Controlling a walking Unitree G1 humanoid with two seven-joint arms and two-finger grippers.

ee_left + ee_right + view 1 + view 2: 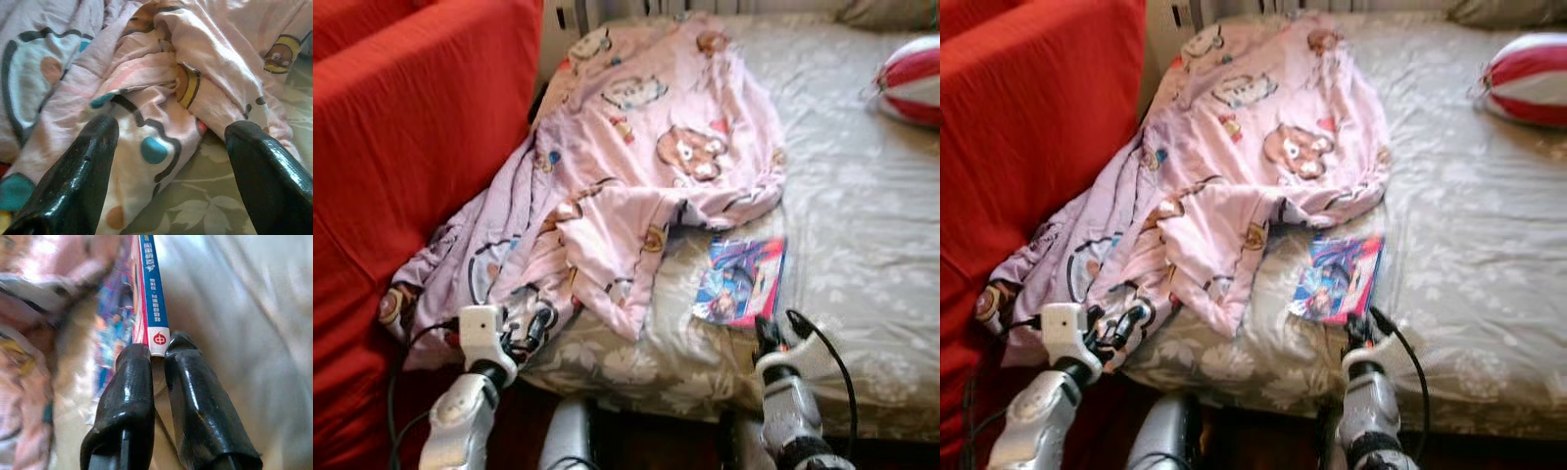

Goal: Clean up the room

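Held tilted over bed just beside pink blanket: thin book, probably light, stiff, glossy-slick. Pinching its near edge with right gripper; gripping deeper by the spine likely safer. Hovering spread over blanket: left gripper.

Soft daylight, warm cast; head views grainy; right wrist view blurred beyond sharp foreground.

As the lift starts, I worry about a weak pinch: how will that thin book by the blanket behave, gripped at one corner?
The book looks thin and flat, so probably light, and likely to hold its shape. Its cover looks glossy, so it may slip from the right end effector, closed on its corner.
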